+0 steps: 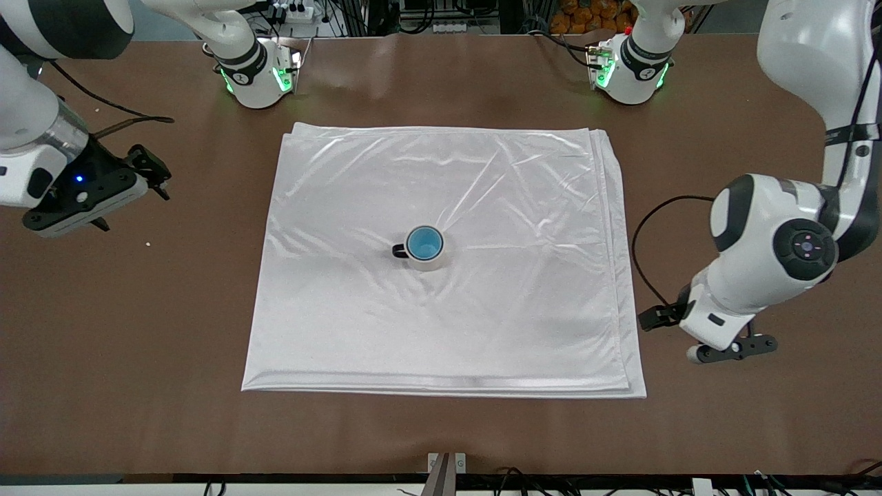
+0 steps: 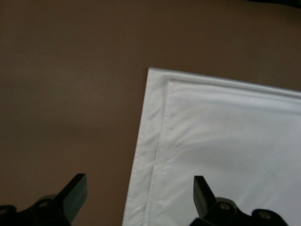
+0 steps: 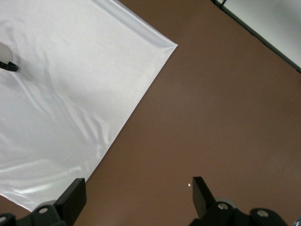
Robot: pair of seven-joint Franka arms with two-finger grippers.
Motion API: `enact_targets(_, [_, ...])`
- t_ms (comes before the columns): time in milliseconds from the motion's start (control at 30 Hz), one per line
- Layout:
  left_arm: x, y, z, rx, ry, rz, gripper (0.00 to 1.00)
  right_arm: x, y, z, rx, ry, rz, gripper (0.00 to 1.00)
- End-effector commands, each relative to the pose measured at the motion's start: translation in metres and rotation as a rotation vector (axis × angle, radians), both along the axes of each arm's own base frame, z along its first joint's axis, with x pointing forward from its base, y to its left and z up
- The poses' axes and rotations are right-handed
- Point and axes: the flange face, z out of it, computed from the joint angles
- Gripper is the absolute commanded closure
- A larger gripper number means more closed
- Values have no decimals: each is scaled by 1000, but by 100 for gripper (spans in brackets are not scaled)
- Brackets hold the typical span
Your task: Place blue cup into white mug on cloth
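The blue cup [image 1: 424, 242] sits inside the white mug [image 1: 434, 262], its bright blue inside facing up. The mug stands upright near the middle of the cloth [image 1: 482, 186], its black handle toward the right arm's end. My right gripper [image 1: 157, 176] hangs open and empty over bare table beside the cloth. In the right wrist view, the right gripper [image 3: 138, 195] is over brown table, with the cloth [image 3: 70, 84] and the mug's handle [image 3: 8, 66] farther off. My left gripper [image 1: 732, 348] is open and empty. In the left wrist view, the left gripper [image 2: 139, 193] straddles the layered edge of the cloth [image 2: 225, 141].
The brown table [image 1: 124, 331] surrounds the cloth. A small white crumb [image 1: 147, 244] lies under the right gripper, the same crumb [image 3: 189, 185] showing in the right wrist view. A black cable [image 1: 641, 234] loops by the left arm. The arm bases [image 1: 258, 76] [image 1: 630, 69] stand along the table's farthest edge.
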Motion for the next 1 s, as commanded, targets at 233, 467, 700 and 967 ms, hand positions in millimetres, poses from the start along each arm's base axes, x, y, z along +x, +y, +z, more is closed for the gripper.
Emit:
enact_targets(233, [-24, 39, 45, 7, 43, -91, 0, -17, -51, 32, 42, -40, -259, 0])
enact_targets(467, [-39, 56, 79, 21, 56, -153, 0, -24, -80, 34, 96, -9, -466, 0])
enact_targets(700, [-56, 57, 108, 39, 64, -146, 0, -35, -89, 42, 90, 11, -574, 0])
enact_targets(967, [-95, 62, 165, 47, 100, -156, 0, -33, -96, 53, 89, -18, -585, 0])
